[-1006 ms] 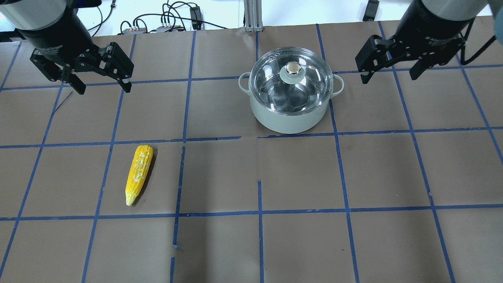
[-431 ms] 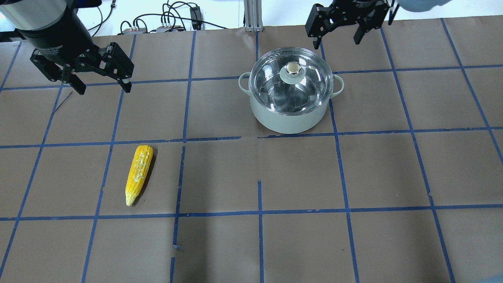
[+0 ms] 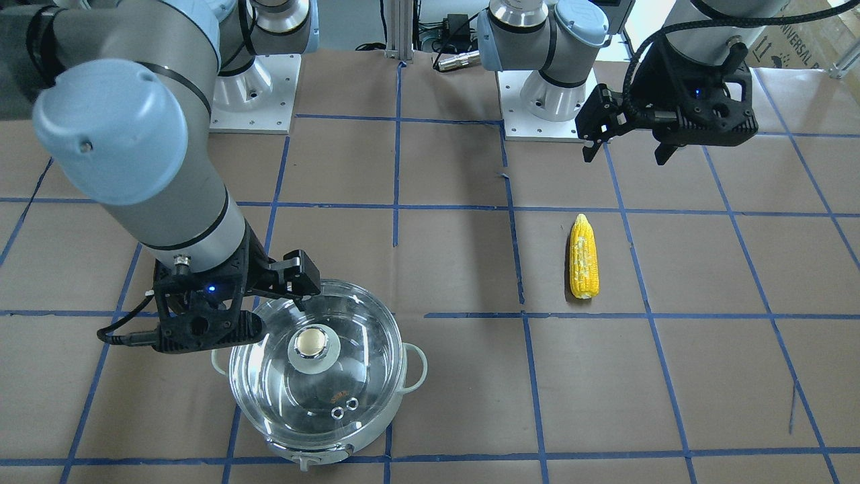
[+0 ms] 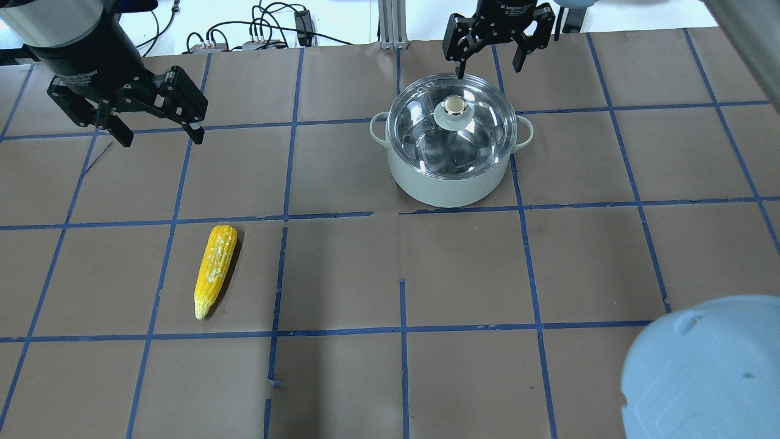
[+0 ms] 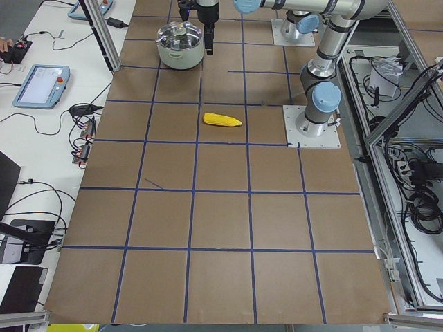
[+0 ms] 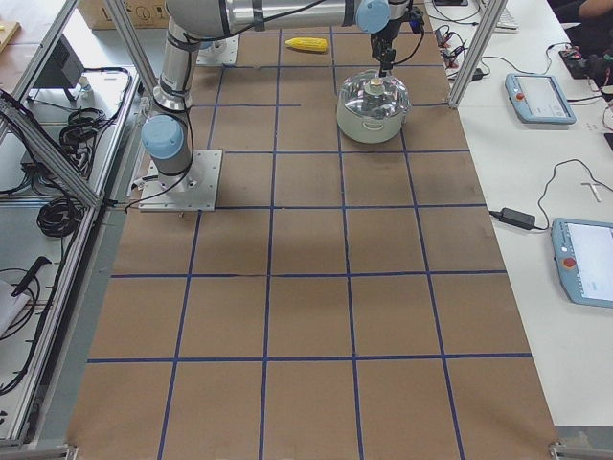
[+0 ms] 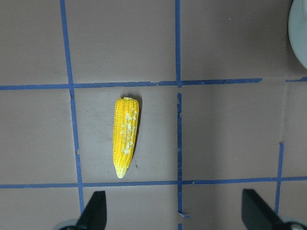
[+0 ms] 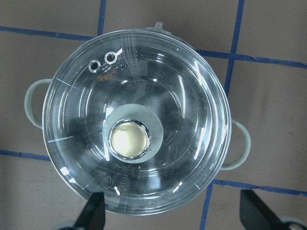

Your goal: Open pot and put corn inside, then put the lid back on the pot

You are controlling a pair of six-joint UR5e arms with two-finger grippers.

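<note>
Surface: brown paper over the table (image 4: 463,268), ruled into squares with blue tape; flat and matte.
Room: white benches carrying control tablets (image 6: 539,98) along the edge opposite the robot; aluminium framing at the table's ends.
Right gripper (image 4: 487,68): fingers spread wide, empty, hovering clear above the lid (image 8: 187,91).
Key relation: knob (image 8: 130,139) below the right gripper, a little forward of the line between its fingertips and offset toward the left-hand finger in the wrist view; round, so no preferred axis.
Pot (image 4: 448,189): closed, lid seated on the rim, loop handles lying roughly along the finger line.
Left gripper (image 4: 160,137): spread, empty, well apart from the pot.
Corn (image 7: 125,136): flat on the paper, below and ahead of the left gripper, toward its left-hand finger; long axis crossing the finger line, pointed tip toward the gripper.
Nearer arm: right for the lid, left for the corn.
Judged step: descent onto the knob; lid not yet lifted.
</note>
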